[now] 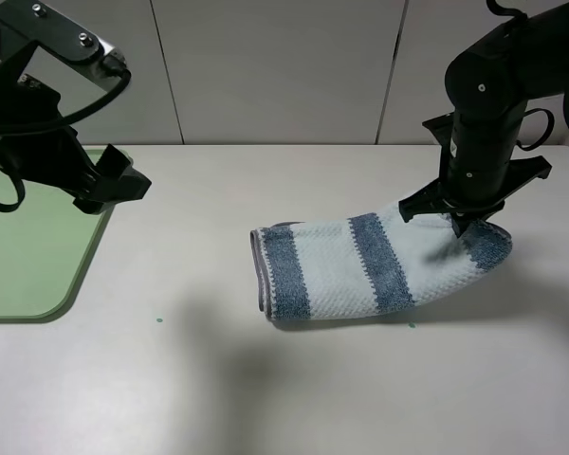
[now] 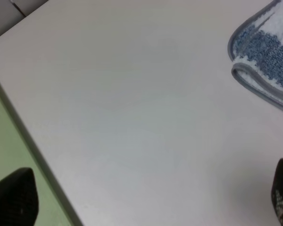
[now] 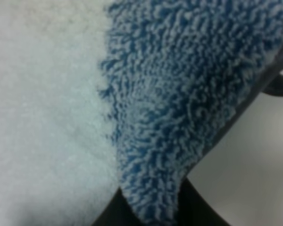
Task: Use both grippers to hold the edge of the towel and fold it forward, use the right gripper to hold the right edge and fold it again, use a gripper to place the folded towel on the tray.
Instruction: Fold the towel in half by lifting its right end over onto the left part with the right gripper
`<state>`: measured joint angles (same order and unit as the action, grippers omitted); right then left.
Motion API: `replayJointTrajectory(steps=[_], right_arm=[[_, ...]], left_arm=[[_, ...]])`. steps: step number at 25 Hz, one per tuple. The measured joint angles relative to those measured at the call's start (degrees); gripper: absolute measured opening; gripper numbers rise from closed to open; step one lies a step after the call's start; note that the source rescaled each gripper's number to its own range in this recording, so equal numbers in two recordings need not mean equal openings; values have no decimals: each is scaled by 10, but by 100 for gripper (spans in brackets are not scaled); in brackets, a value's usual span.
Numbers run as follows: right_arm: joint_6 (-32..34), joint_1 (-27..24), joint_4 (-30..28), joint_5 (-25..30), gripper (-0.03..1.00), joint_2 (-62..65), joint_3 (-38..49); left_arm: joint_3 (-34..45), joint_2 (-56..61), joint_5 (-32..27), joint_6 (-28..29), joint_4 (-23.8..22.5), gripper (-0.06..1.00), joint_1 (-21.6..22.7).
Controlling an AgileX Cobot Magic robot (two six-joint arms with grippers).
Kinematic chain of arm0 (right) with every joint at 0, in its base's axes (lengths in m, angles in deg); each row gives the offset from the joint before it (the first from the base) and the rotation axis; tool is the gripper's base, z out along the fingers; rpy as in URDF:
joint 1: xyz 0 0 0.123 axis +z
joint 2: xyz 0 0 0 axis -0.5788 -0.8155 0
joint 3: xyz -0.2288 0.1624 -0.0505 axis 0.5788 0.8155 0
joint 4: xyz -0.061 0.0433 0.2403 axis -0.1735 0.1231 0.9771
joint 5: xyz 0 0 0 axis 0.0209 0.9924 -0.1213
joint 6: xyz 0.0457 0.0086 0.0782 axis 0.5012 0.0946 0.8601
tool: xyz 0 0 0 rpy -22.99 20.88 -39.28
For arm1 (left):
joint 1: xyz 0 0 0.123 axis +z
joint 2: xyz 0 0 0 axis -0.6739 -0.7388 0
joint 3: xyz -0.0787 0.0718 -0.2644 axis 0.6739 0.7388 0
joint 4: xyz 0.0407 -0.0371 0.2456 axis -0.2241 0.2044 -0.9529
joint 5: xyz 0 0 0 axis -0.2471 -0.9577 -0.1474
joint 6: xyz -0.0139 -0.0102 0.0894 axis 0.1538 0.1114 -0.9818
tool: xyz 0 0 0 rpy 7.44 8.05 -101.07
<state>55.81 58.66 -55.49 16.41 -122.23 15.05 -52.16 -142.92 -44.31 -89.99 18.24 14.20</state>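
The blue and pale striped towel lies folded on the table, right of the middle, its grey-hemmed fold at the left end. My right gripper is shut on the towel's right edge, which is raised a little off the table. The right wrist view is filled with the pinched terry cloth, with a dark finger beside it. My left gripper hangs open and holds nothing, over the right edge of the light green tray, well left of the towel. The left wrist view shows the towel's folded corner and the tray's rim.
The pale tabletop stretches between the tray and the towel and toward the front edge. A panelled wall closes the back. A small green speck marks the table near the tray.
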Motion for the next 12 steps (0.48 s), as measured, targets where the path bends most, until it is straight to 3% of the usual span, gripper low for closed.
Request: replayJointTrajectory(steps=[6,12], right_arm=[[-1,0,23,14,8,16,-18],[-2,0,-46,49,8,27,-23]], left_arm=[[0,0,0,0,0,99,0],[0,0,0,0,0,99,0]])
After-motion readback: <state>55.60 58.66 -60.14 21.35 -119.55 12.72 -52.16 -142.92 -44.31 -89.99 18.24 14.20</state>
